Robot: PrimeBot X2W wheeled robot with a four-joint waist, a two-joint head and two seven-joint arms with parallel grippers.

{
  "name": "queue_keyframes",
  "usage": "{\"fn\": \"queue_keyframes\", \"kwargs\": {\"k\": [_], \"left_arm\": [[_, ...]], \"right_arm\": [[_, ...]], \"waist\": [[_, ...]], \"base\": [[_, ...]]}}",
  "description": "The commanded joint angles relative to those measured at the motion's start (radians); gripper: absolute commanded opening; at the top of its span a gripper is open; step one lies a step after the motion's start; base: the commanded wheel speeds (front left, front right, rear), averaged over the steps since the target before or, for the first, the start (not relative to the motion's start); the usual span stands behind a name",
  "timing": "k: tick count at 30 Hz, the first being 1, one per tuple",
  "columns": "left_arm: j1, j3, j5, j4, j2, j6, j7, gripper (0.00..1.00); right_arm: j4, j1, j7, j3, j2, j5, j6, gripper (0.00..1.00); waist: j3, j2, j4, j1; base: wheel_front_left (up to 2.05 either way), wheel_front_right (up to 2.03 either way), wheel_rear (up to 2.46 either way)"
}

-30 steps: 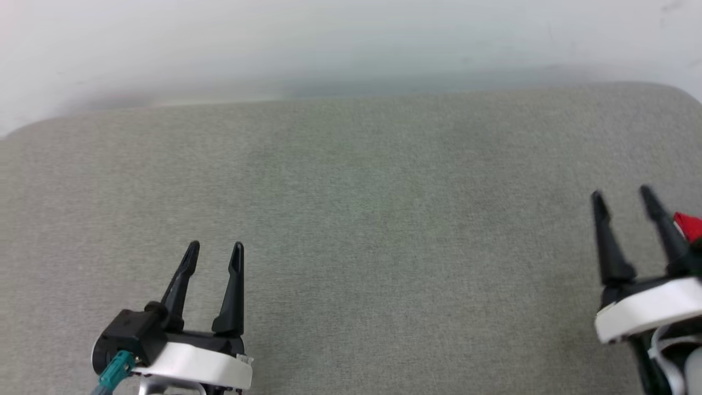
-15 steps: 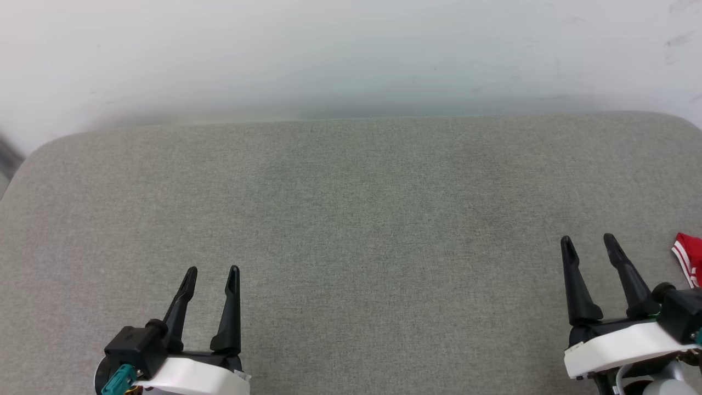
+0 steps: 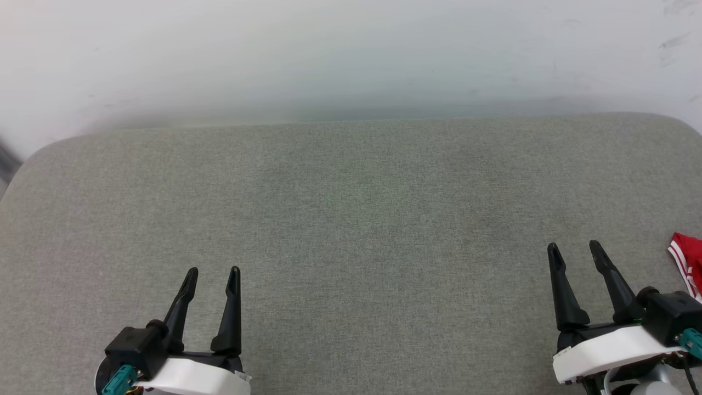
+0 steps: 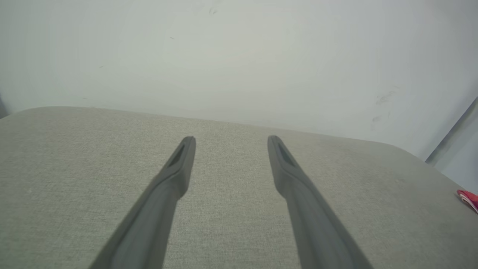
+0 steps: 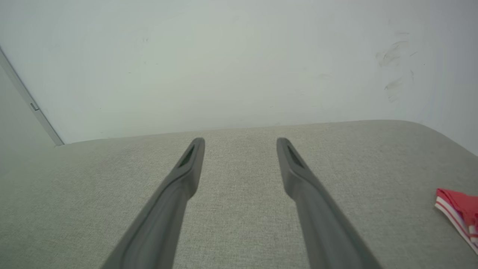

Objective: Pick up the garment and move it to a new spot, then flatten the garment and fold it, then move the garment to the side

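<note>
Grey fabric pad (image 3: 351,208) under white wall (image 3: 351,49). Left gripper (image 3: 213,271) sits over bare pad, fingers apart, holding nothing; probably parked, since nothing lies near it. Right gripper (image 3: 573,247) likewise spread and empty, pointing forward. Garment (image 3: 688,263) lies on the pad to the right of the right gripper, near but not touching, a red corner with striped trim in frame. Both empty and garment off at the side: task looks either finished or not begun, cannot tell which. Count: two grippers, one garment, one pad.
</note>
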Motion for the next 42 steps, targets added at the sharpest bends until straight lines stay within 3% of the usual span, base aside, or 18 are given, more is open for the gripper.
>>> {"fn": "queue_keyframes", "kwargs": {"k": [1, 18, 19, 27, 42], "left_arm": [[0.012, -0.005, -0.004, -0.002, 0.003, -0.002, -0.002, 1.00], [0.012, 0.012, -0.024, 0.003, -0.006, -0.002, -0.002, 1.00], [0.002, 0.011, -0.023, 0.003, -0.003, 0.000, 0.000, 0.00], [0.009, 0.007, -0.085, 0.039, -0.003, 0.001, 0.013, 0.00], [-0.030, 0.022, -0.378, 0.077, 0.004, 0.000, 0.082, 0.00]], "right_arm": [[0.003, -0.006, -0.005, -0.001, -0.002, 0.000, -0.001, 1.00], [-0.002, -0.004, 0.007, -0.004, -0.004, 0.002, -0.001, 1.00], [0.000, 0.000, 0.006, -0.003, -0.001, 0.002, 0.000, 0.00], [0.041, 0.009, 0.017, -0.002, 0.004, 0.063, 0.000, 0.00], [0.070, -0.016, 0.077, -0.026, 0.013, 0.356, 0.000, 0.00]], "waist": [[-0.001, 0.0000, 0.000, 0.0001], [-0.008, 0.0000, 0.001, 0.0001], [-0.008, 0.0000, 0.001, 0.0002], [-0.009, 0.0000, 0.001, 0.0002], [-0.014, 0.0000, 0.000, 0.0002]], "base": [[0.00, 0.00, 0.00], [0.00, 0.00, 0.00], [0.00, 0.00, 0.00], [0.00, 0.00, 0.00], [0.00, 0.00, 0.00]]}}
